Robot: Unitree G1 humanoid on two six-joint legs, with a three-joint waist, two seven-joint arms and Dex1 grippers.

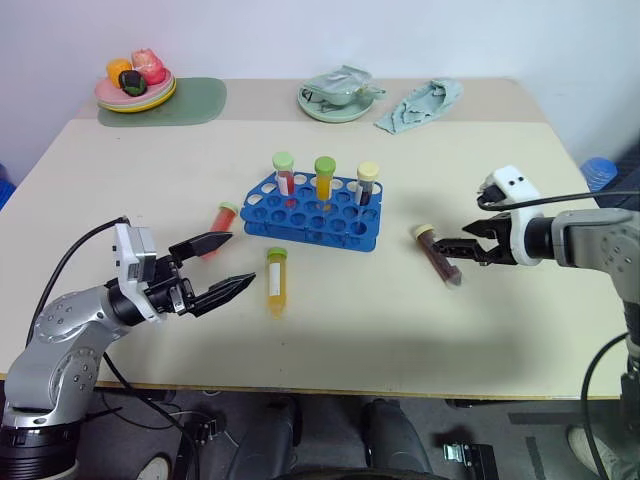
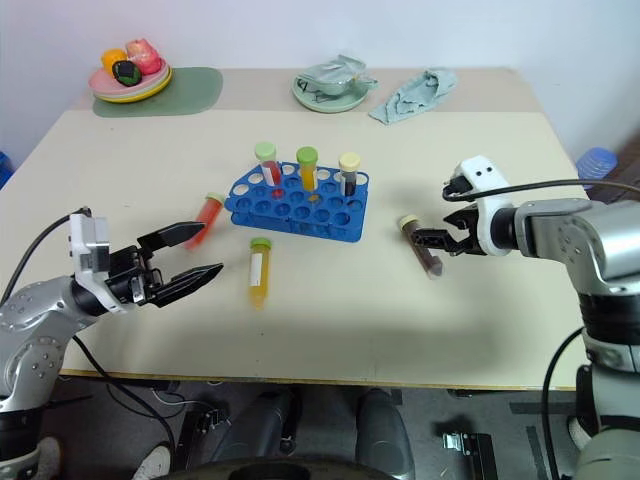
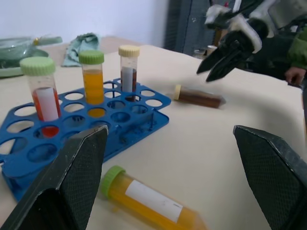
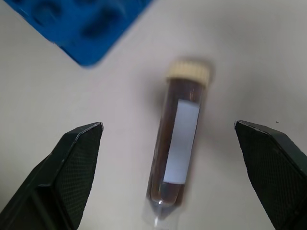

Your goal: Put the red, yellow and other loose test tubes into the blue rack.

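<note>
A: Right gripper (image 1: 466, 247), jaws wide, empty, hanging over the brown tube (image 4: 176, 147), which lies flat on the table (image 1: 520, 340) just right of the rack (image 1: 312, 212). Wrist view has the tube lying between the fingers, cap toward the rack.

B: Risk there?

A: The tube is round and lying down. If the fingers close off-centre, it likely rolls or squirts out sideways. Gripped near the tip, it would hang cap-heavy and tilt.

B: Left side?

A: Left gripper (image 1: 218, 267), also wide open and empty, pointing level between the red tube (image 1: 224, 217) and the yellow tube (image 1: 275, 281). Red lies just left of the rack, yellow just in front of it.

B: Worry?

A: A level approach could nudge the yellow one away instead of straddling it. Red lies near the rack's edge, so a finger could catch the rack.

B: Rack itself?

A: 3 tubes upright in the back row already. A jolt to the rack might tip them. 3 loose tubes remain.
</note>
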